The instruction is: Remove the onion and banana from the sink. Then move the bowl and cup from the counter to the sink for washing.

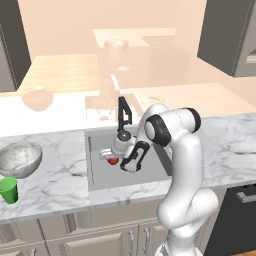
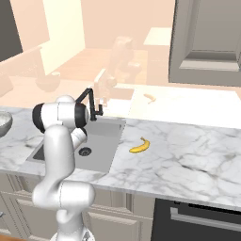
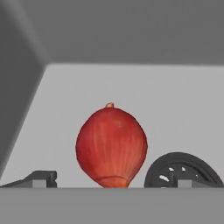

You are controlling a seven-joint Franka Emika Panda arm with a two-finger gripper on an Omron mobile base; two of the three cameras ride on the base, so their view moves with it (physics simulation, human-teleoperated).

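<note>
- I've got the gripper (image 1: 111,156) down inside the sink (image 1: 97,177), hand tilted over, fingertips beside the onion (image 1: 113,161).
- Hand view: onion (image 3: 111,147) sits dead centre btwn the two dark fingertips (image 3: 40,178), which stand wide apart w/ clear gap on both sides. So jaws are spread, nothing held yet.
- Onion rests on the basin floor, just beside the drain (image 3: 181,168); not touching it as far as I can tell.
- Banana (image 2: 140,146) is already out, lying on the counter (image 2: 188,150) right of the sink, so I judge the onion is the step in hand. Bowl (image 1: 19,159) and cup (image 1: 8,190) wait on the counter left of the sink, cup just in front of the bowl.
- Doing it well, my take: push in a bit more so pads meet the widest part of the onion, not the tapered end; close slow, it's glossy and round and could squirt out. Lift straight up to clear the sink wall and the faucet (image 1: 123,112) before swinging sideways.
- Onion's long axis: stem nub to blunt root end, running up-down in hand view w/ nub at top. That view rolls w/ the hand, so can't say how it lies in room terms.
- Banana's long axis runs roughly diagonal on the counter, curve bowing toward the front edge.
</note>
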